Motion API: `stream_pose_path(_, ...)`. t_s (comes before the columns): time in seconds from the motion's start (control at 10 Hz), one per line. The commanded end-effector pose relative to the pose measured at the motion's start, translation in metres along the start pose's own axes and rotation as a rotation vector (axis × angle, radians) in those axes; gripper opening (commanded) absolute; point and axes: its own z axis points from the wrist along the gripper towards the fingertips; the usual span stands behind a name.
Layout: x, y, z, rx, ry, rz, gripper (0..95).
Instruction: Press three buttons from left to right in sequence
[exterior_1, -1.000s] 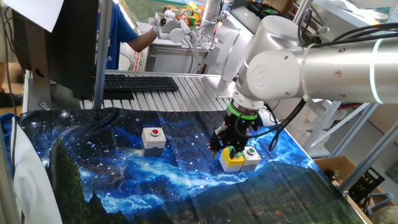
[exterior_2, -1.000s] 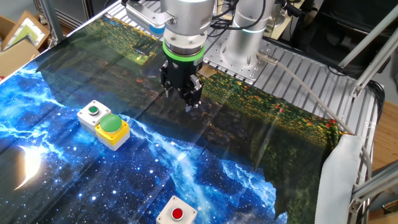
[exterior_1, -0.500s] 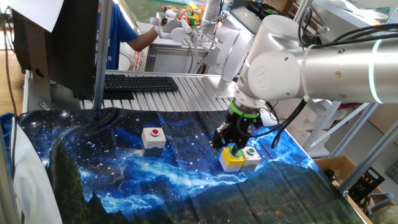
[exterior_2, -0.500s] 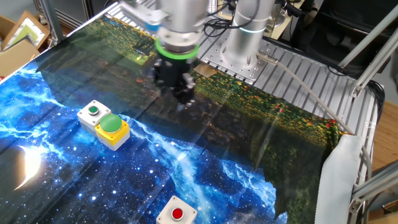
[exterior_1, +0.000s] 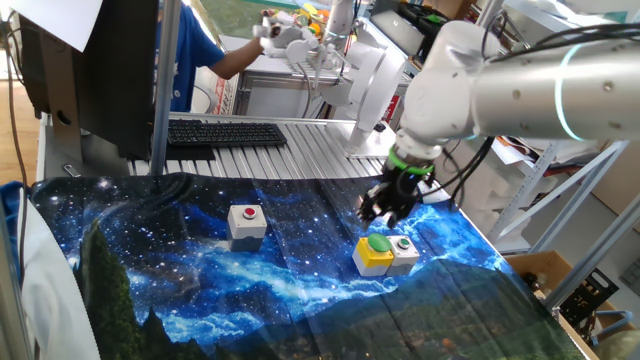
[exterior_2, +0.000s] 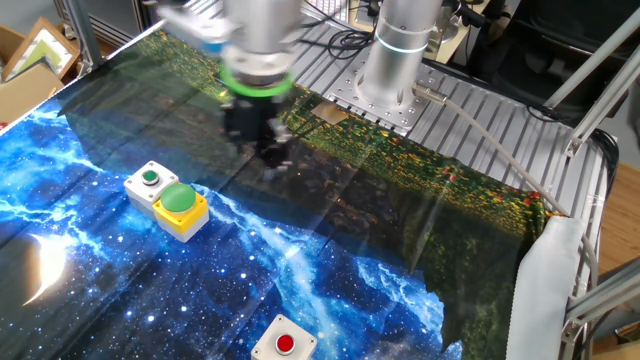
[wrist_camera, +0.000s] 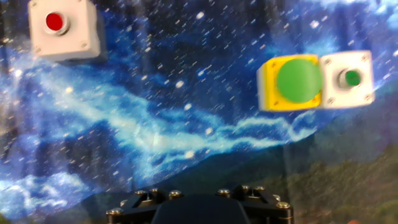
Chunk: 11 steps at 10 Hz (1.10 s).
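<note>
Three box switches stand on the starry cloth. The grey box with the red button (exterior_1: 247, 220) is on the left. The yellow box with the green dome (exterior_1: 374, 251) and the small grey box with the tiny green button (exterior_1: 404, 250) touch each other on the right. My gripper (exterior_1: 380, 212) hangs in the air behind and above the yellow box, touching nothing. It is blurred in the other fixed view (exterior_2: 266, 158), so the fingertips do not show clearly. The hand view shows the red-button box (wrist_camera: 62, 28), the yellow box (wrist_camera: 291, 81) and the small grey box (wrist_camera: 348, 78) from above.
A black keyboard (exterior_1: 225, 132) lies on the slatted metal top (exterior_1: 310, 155) behind the cloth. A person in blue (exterior_1: 195, 55) is at the back. The arm's base (exterior_2: 398, 60) stands on the metal top. A white sheet (exterior_2: 548, 290) hangs at the cloth's edge.
My gripper has risen from just over the yellow box and moved back, toward the side where the small grey box is. The three boxes have not moved.
</note>
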Motion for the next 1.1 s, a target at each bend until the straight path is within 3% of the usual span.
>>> stream_pose_path(0.1,-0.048,-0.13,0.02,0.027,-0.057,-0.131,76.0)
stream_pose_path(0.2,-0.042,-0.137,0.031,0.02,-0.088,-0.102,76.0)
stream_pose_path(0.3,-0.041,-0.139,0.037,0.049,-0.09,-0.144,76.0)
stream_pose_path(0.4,-0.041,-0.138,0.04,0.044,-0.083,-0.129,76.0)
stream_pose_path(0.7,-0.041,-0.138,0.04,0.03,-0.076,-0.133,76.0)
stream_pose_path(1.1,-0.042,-0.137,0.046,0.033,-0.075,-0.123,76.0)
